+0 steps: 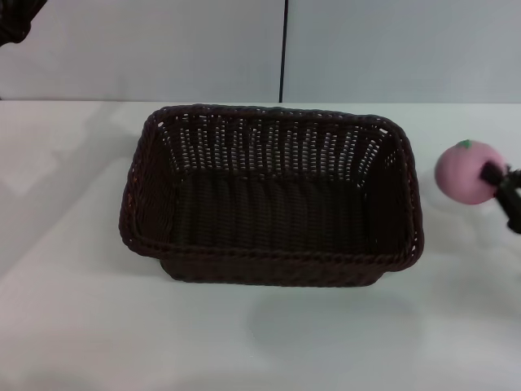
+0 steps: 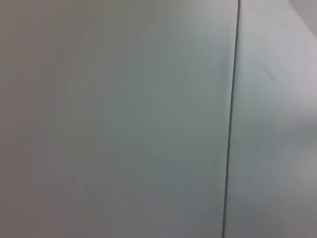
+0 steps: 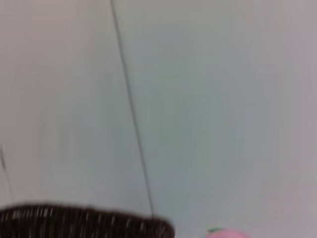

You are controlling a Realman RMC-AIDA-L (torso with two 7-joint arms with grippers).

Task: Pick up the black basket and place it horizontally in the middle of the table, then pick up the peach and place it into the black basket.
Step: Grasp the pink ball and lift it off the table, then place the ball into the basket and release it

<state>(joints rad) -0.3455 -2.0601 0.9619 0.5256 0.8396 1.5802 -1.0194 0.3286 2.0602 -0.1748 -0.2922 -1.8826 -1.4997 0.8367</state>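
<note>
Head view: I see the basket [image 1: 273, 199] lying lengthwise mid-bench [image 1: 73, 326], nothing inside. My right fingers [image 1: 498, 186] grasp the peach [image 1: 466, 172] just beside its right end. Left gripper [image 1: 15, 20] sits far-left, fingers unclear. Left wrist view: wall only. Right wrist view: basket rim [image 3: 84, 223], peach top [image 3: 225, 233], wall.

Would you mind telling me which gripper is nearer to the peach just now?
The right. The right gripper grips the peach beside the black basket; the left arm sits far off at the table's opposite back corner.

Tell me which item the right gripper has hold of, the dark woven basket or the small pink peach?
The small round pink peach, held in the right gripper beside the basket. The dark woven rectangular basket sits untouched on the white table.
</note>
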